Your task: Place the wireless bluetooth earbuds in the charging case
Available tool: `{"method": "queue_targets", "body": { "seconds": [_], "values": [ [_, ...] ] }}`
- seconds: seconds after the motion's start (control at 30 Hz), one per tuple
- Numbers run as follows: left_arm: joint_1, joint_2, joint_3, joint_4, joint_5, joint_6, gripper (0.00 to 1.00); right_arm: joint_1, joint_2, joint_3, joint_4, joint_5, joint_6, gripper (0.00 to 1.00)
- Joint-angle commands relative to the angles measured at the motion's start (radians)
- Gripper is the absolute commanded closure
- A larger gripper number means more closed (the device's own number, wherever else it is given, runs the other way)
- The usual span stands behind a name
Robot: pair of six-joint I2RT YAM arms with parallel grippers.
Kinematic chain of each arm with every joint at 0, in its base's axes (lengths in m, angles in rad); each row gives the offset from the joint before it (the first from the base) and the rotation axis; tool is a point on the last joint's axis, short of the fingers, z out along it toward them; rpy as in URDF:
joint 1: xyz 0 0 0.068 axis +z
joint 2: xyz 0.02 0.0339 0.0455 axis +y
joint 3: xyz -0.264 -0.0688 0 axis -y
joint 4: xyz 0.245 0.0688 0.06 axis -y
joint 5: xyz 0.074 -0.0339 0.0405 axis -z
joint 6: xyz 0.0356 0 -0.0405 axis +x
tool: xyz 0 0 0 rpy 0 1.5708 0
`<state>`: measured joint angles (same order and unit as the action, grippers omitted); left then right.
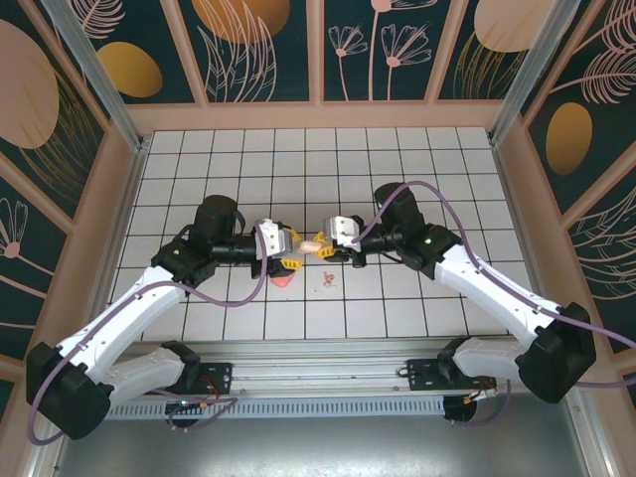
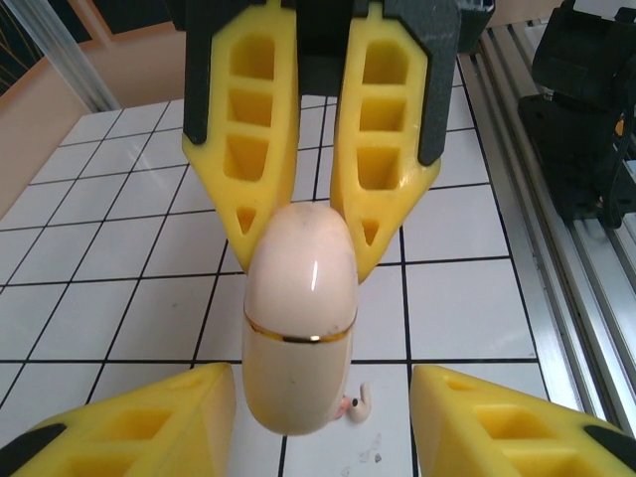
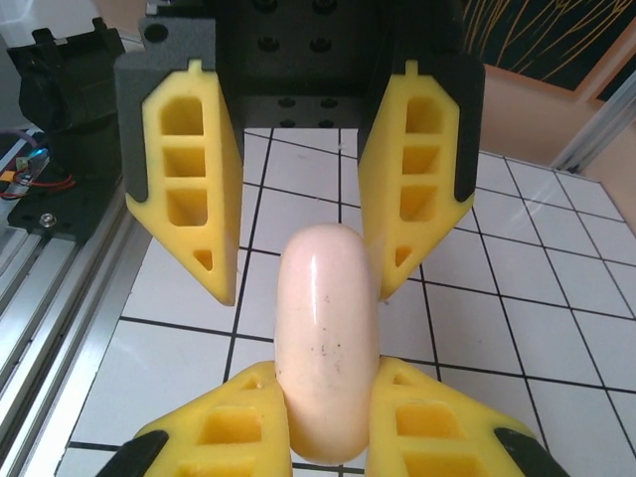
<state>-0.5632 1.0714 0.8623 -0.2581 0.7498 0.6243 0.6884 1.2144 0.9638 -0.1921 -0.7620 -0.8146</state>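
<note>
right gripper [image 3: 326, 370], own wrist view: both yellow fingers press against the sides of the charging case [image 3: 328, 308], clamping one rounded end of it. the case is pale pink and glossy, and it runs lengthwise away from this gripper toward the opposite one.

left gripper [image 2: 320, 376], own wrist view: its fingers [image 2: 129, 422] stand wide apart, one on each side of the case's other end, with a clear gap to the case on the right side only. a thin gold band circles the case where its two halves meet, and no gap shows there, so the lid is closed.

top external view: the two grippers face each other tip to tip near the middle of the white tiled table [image 1: 417, 159], with the case bridging them. the earbuds [image 1: 328, 279] lie outside the case on a tile just nearer the arm bases than the right gripper. a salmon-pink rounded block [image 1: 283, 279] sits under the left gripper, near the buds but apart from them.

left wrist view, lower centre: one earbud [image 2: 355, 402] rests on a white tile, appearing just beside the case's near end.
</note>
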Motion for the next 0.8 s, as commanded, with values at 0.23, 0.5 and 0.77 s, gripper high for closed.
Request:
{"method": "queue_targets", "body": {
  "seconds": [0.23, 0.5, 0.77],
  "values": [
    [-0.004, -0.002, 0.011, 0.022, 0.019, 0.005, 0.55, 0.005, 0.029, 0.043, 0.008, -0.064, -0.014, 0.84],
    [-0.003, -0.009, 0.002, 0.045, 0.020, -0.001, 0.61, 0.005, 0.037, 0.050, 0.008, -0.093, -0.009, 0.83],
    [-0.005, -0.004, 0.000, 0.038, 0.011, 0.004, 0.75, 0.006, 0.054, 0.057, 0.009, -0.121, 0.003, 0.83]
  ]
}}
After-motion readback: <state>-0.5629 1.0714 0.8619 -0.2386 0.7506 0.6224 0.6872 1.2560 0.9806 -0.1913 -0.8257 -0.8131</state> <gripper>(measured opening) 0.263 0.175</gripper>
